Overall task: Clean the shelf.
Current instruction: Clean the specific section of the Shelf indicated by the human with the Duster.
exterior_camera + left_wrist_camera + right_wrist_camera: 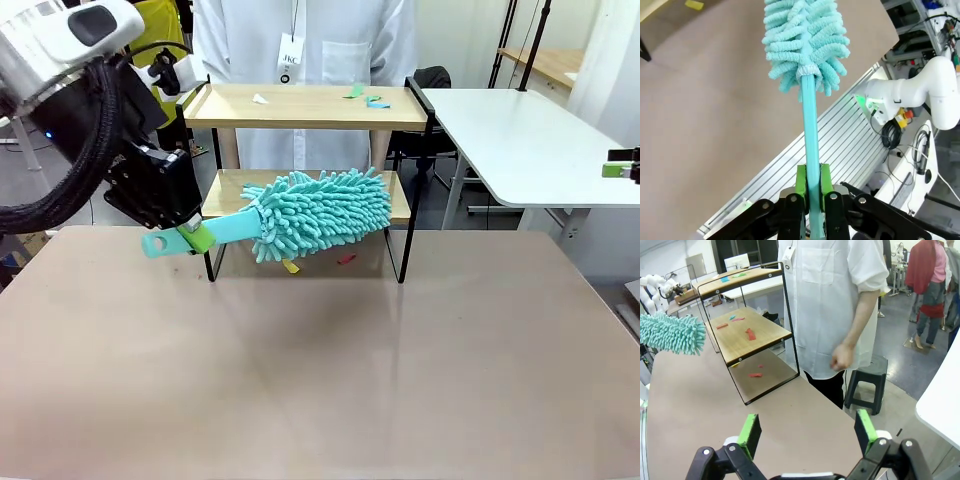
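The shelf stands at the table's far side, two light wood boards in a black frame. Small paper scraps lie on its top board. My left gripper is shut on the teal handle of a fluffy teal duster, whose head hangs in front of the lower board. In the left wrist view the green pads clamp the handle. My right gripper stands open with nothing between its fingers, off at the table's right. From there the shelf shows red scraps on its lower board.
A person in a white coat stands behind the shelf, one hand loosely curled. A yellow scrap and a red scrap lie on the table under the shelf. A white table stands at the right.
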You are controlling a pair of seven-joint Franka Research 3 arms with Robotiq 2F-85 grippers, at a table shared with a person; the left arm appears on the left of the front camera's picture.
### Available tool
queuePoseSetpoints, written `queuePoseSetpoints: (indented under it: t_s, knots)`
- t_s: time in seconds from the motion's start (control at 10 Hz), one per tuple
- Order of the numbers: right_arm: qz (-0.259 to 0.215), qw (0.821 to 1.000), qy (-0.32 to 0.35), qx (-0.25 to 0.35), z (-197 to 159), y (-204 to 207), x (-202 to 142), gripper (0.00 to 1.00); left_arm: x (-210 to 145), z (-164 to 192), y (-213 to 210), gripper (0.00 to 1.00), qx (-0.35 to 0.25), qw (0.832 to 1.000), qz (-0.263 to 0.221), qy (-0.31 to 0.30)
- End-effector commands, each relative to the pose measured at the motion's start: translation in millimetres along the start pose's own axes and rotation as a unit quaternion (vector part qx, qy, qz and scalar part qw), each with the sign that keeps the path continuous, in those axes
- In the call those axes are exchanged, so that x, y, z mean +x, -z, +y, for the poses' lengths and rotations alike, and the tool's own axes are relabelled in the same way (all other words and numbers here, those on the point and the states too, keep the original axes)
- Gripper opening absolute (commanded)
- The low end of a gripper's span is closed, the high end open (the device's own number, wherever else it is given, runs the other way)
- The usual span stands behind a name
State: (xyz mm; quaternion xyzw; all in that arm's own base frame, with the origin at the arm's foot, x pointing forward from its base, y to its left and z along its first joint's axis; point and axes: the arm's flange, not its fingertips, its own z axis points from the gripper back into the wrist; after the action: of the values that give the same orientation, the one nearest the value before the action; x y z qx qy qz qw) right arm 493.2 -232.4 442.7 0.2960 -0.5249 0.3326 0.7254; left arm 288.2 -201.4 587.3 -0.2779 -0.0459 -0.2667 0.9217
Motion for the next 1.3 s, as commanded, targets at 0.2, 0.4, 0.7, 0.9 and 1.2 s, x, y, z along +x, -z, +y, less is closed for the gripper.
queuePoseSetpoints:
  t_s: [0.2,0.4,0.7,0.9,1.2]
  knots:
    - [0.003,1.0,-0.003,-0.001,1,0,2,1.0,23,-31,33,0.13,0.017,1.0,-0.018,0.005]
    - [0.003,1.0,-0.003,-0.001,1,0,2,1.0,35,-45,52,0.13,0.045,0.997,-0.061,-0.028]
    - [0.003,1.0,-0.003,-0.001,1,0,2,1.0,55,-68,83,0.13,0.097,0.987,-0.114,-0.064]
    - [0.003,1.0,-0.003,-0.001,1,0,2,1.0,74,-72,102,0.13,0.11,0.982,-0.133,-0.076]
    - [0.003,1.0,-0.003,-0.001,1,0,2,1.0,100,-75,125,0.13,0.11,0.973,-0.173,-0.104]
